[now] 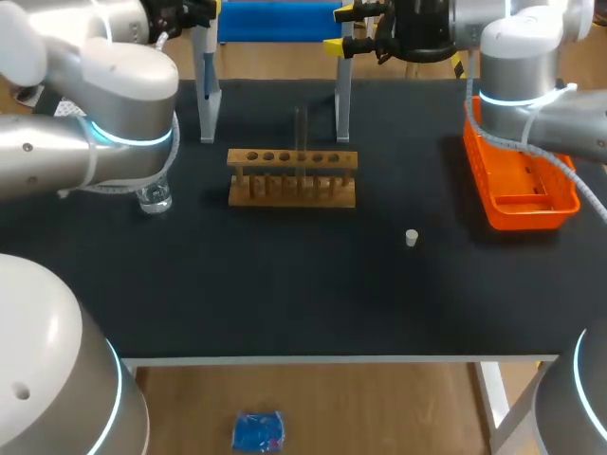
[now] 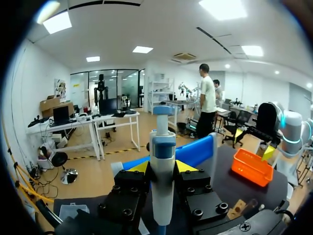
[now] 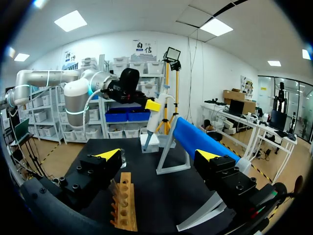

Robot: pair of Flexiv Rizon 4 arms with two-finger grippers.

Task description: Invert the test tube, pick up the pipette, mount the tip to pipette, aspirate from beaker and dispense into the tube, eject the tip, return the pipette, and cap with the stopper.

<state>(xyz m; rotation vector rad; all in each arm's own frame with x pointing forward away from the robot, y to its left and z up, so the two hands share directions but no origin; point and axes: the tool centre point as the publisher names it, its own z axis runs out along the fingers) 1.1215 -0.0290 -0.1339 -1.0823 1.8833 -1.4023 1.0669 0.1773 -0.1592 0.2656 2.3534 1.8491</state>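
My left gripper (image 2: 162,169) is shut on the white and blue pipette (image 2: 162,161), which stands upright between its yellow tips. In the head view the left gripper (image 1: 201,21) holds the pipette (image 1: 207,90) at the left end of the blue-barred stand (image 1: 275,21). The right gripper (image 1: 340,28) hangs open and empty by the stand's right leg, seen in its own view as the right gripper (image 3: 158,154). A clear test tube (image 1: 301,142) stands in the wooden rack (image 1: 292,177). The glass beaker (image 1: 154,197) sits by my left arm. A small white stopper (image 1: 412,237) lies on the mat.
An orange tray (image 1: 517,175) sits at the table's right edge under my right arm. The stand's white legs (image 1: 342,104) rise behind the rack. The rack (image 3: 124,200) lies under the right gripper's left finger.
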